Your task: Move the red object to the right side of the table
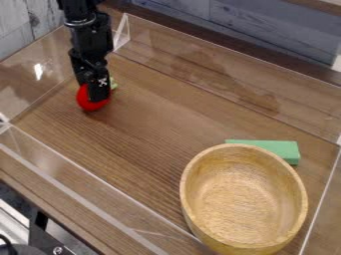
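The red object (92,99), a small red strawberry toy with a bit of green at its right, lies on the left part of the dark wood-grain table (173,120). My black gripper (91,88) points straight down right over it, its fingers low around the top of the toy and hiding its upper half. The jaws look open. Whether the fingers touch the toy cannot be told from this view.
A round light wooden bowl (245,198) stands at the front right. A flat green block (265,149) lies just behind it. Low clear acrylic walls (40,65) edge the table on all sides.
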